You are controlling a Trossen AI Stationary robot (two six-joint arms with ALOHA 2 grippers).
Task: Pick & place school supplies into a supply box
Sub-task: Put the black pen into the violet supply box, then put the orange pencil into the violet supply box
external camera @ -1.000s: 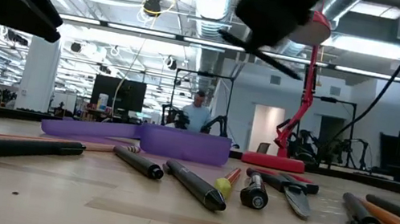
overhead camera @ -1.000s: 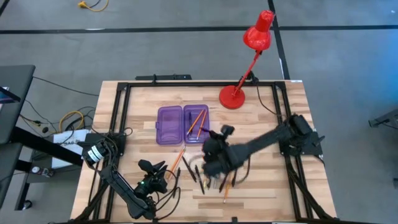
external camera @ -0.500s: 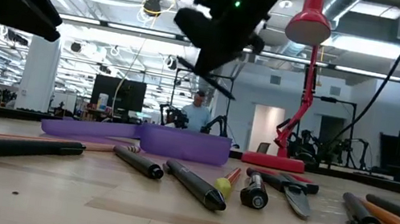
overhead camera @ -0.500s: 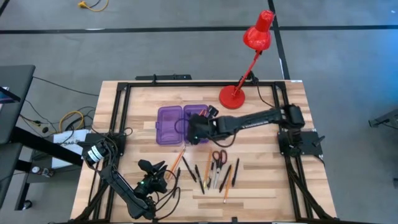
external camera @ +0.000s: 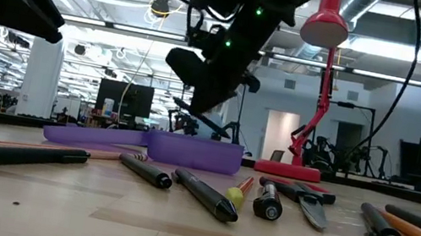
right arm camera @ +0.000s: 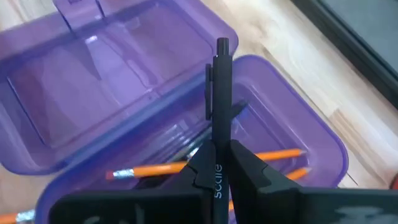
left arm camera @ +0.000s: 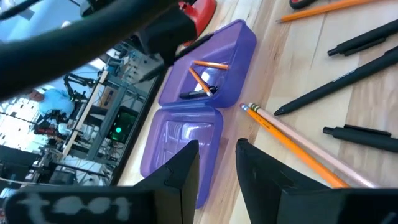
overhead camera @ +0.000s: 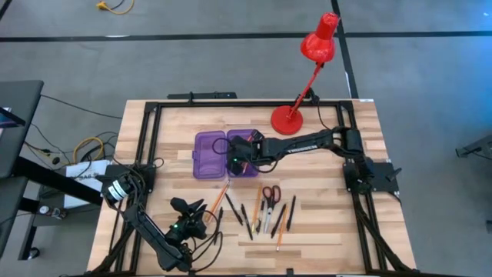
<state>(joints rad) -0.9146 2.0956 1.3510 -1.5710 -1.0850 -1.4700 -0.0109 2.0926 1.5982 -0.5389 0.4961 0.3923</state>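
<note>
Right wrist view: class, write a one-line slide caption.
Right gripper holds a black pen above the open purple case containing orange pencils.

Two dark jointed arms (overhead camera: 307, 144), black cables, green indicator lights, matte black claw fingers (right arm camera: 252, 168).

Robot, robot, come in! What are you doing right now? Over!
Right pincer shut on a black pen, over the purple box. Left pincer waits, open, near the table edge. Two orange pencils already inside. Nothing blocking.
</note>
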